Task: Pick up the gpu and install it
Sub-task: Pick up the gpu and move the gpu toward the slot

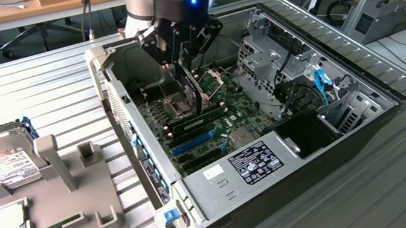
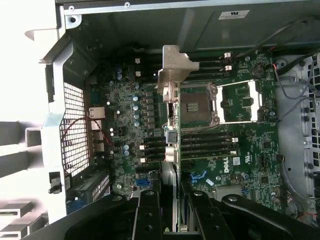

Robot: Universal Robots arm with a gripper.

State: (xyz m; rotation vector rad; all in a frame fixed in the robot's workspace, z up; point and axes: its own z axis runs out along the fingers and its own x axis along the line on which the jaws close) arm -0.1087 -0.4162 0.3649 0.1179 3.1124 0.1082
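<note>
one black metal claw (image 1: 182,61), clenched on the thin black gpu card (image 1: 193,94) at upper centre of frame, does best, i judge, holding it upright and square to the green motherboard (image 1: 225,101).

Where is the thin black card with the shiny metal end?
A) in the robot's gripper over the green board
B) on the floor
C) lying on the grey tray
A: the gripper is clamped on the thin black card with the silvery bracket, held on edge over the green motherboard inside the open computer case.
</note>
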